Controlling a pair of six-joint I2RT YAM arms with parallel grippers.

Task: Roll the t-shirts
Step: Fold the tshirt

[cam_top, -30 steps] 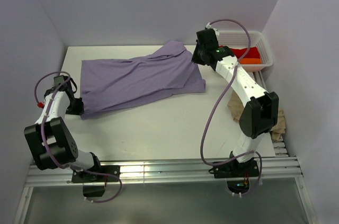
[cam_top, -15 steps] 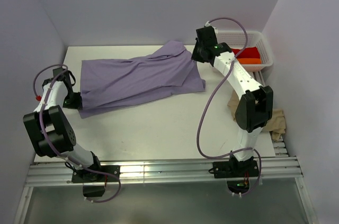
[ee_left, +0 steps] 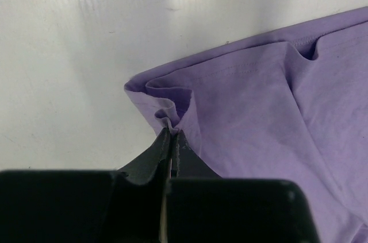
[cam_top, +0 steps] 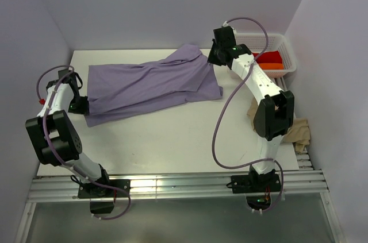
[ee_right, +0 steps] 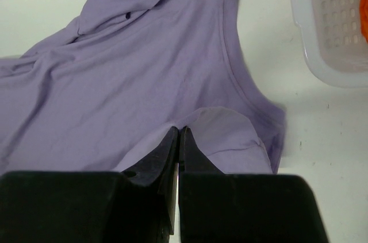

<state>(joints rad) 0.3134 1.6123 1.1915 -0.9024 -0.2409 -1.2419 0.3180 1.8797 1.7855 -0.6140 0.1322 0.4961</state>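
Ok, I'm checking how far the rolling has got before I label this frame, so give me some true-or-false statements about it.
1. The left gripper pinches a corner of the lavender t-shirt. True.
2. The lavender t-shirt is rolled into a tight bundle. False: it lies spread out on the table.
3. The white basket holds red cloth and orange cloth. True.
4. The right gripper has its jaws wide open. False: they are shut, with the tips over the lavender t-shirt.
5. The beige t-shirt lies in the basket. False: it sits crumpled at the table's right edge, beside the right arm.
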